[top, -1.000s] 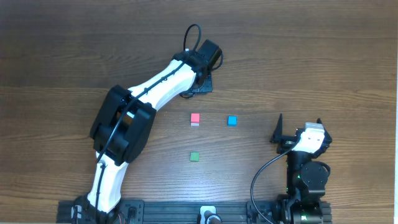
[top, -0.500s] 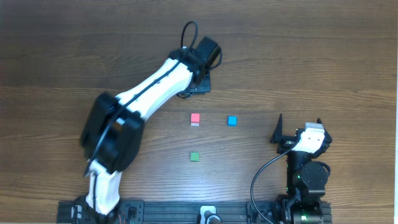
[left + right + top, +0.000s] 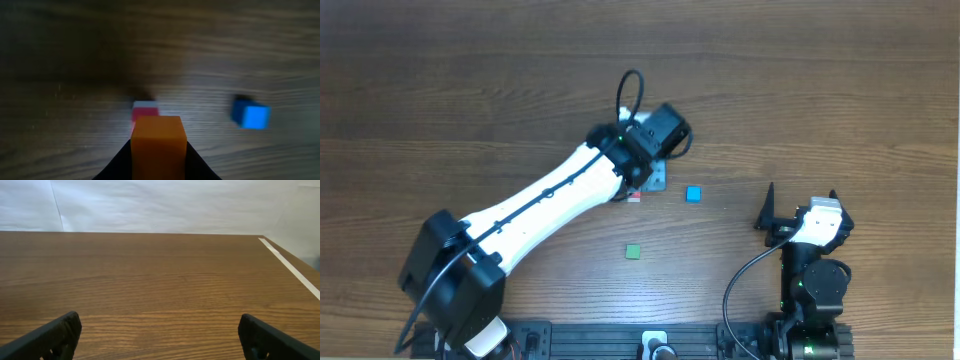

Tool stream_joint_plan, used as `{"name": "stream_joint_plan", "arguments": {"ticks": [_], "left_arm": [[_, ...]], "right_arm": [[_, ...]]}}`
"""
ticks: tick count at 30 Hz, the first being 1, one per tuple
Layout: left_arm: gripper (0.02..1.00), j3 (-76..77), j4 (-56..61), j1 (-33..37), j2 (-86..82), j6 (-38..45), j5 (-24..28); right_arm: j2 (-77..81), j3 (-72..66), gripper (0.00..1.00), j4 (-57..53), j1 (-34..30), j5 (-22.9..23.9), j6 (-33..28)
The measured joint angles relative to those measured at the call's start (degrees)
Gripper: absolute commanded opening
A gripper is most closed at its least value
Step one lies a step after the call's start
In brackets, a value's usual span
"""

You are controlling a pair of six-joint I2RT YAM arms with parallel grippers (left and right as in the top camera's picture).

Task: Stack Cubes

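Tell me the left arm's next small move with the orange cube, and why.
Probably carry the orange cube a touch forward, centring it over the pink cube, before lowering. The left tool grips it, and in the left wrist view the pink cube shows just beyond it, not yet directly beneath.

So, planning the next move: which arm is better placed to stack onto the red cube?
Left. The left end effector holds the orange cube close to the red cube; the right end effector sits open, far off.
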Motion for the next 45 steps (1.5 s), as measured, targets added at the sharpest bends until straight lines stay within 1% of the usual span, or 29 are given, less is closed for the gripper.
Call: {"name": "stream_joint_plan", "arguments": {"ticks": [14, 34, 36, 37, 38, 45], "left_arm": [[0.099, -5.3, 2.0, 0.1, 0.0, -2.4, 0.0], [0.110, -5.5, 4.0, 0.1, 2.2, -3.1, 0.9], [0.130, -5.5, 4.1, 0.1, 2.2, -3.1, 0.9], [0.152, -5.5, 4.1, 0.0, 2.2, -3.1, 0.9], [0.200, -5.5, 4.1, 0.1, 2.2, -3.1, 0.9], [0.327, -5.5, 4.0, 0.0, 2.2, -3.3, 1.0]], "right_arm": [[0.0, 0.0, 0.993, 0.0, 0.0, 0.0, 0.0], [0.0, 0.0, 0.993, 0.0, 0.0, 0.0, 0.0], [0.0, 0.0, 0.993, 0.0, 0.0, 0.0, 0.0], [0.0, 0.0, 0.993, 0.0, 0.0, 0.0, 0.0], [0.0, 0.0, 0.993, 0.0, 0.0, 0.0, 0.0], [0.0, 0.0, 0.991, 0.0, 0.0, 0.0, 0.0]]}}
